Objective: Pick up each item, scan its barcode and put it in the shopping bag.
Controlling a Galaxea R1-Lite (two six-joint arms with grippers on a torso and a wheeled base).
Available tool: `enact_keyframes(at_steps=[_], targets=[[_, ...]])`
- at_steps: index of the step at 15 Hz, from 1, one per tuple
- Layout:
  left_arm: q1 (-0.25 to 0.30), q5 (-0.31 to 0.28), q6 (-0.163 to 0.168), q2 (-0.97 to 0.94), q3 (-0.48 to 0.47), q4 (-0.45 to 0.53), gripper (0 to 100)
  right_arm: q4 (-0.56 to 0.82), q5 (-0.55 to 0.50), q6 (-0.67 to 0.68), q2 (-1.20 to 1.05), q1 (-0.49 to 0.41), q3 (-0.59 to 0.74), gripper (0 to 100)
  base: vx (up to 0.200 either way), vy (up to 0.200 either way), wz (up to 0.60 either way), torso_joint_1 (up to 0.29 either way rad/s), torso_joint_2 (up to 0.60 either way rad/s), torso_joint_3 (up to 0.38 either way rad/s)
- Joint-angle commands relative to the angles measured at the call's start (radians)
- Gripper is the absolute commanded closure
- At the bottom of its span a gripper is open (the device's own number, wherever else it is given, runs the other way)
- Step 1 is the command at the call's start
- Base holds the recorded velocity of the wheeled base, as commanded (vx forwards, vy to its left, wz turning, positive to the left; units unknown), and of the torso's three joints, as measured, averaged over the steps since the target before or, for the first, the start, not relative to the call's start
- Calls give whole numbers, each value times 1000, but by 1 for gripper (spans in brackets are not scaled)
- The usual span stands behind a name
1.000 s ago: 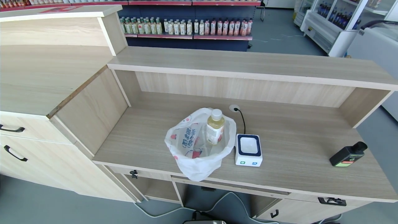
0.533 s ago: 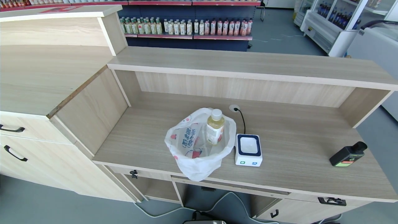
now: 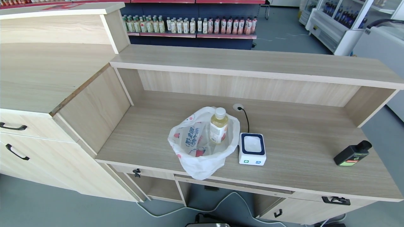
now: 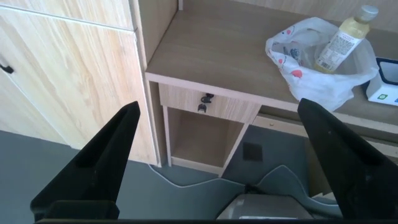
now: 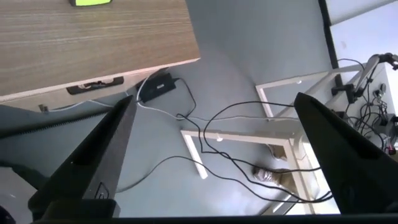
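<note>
Wooden counter (image 3: 300, 151) was seen beyond the left gripper (image 4: 219, 106) and right gripper (image 5: 214, 99), both spread wide, empty. Black bottle (image 3: 353, 153), nearer the right gripper, was likely to be grabbed next.

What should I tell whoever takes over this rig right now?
Tools: left tool and right tool are both open and empty, held off the counter.
Things: the bag stands open near the front edge, with the scanner just to its right. The black bottle stands upright at the right end.
Done: the drink bottle stands upright in the bag.
Left: pick up the black bottle, scan it, bag it, probably with the right tool.
</note>
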Motion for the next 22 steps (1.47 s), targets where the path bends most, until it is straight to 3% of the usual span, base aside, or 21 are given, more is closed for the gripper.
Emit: enact_keyframes(at_steps=[1,4,9,14,17,20,22], targets=[[0,1,-2,0,2,-1,0,0,6,-2,7,0,-10,0,-200,0,0,7,12,2],[0,10,-2,0,2,-2,0,-22,6,-2,36,-2,-33,0,-200,0,0,-4,-2,9],[0,12,-4,0,2,-2,0,-232,22,-36,158,29,-27,0,0,0,0,0,0,0],[0,12,-2,0,2,-2,0,-252,21,-74,227,-19,-21,0,0,0,0,0,0,0],[0,12,-4,0,2,-2,0,-401,21,-80,365,-57,-31,0,0,0,0,0,0,0],[0,12,-4,0,2,-2,0,-450,24,-72,446,-71,-100,0,0,0,0,0,0,0],[0,12,-4,0,2,-2,0,-450,81,-57,533,-141,-172,0,0,0,0,0,0,0]])
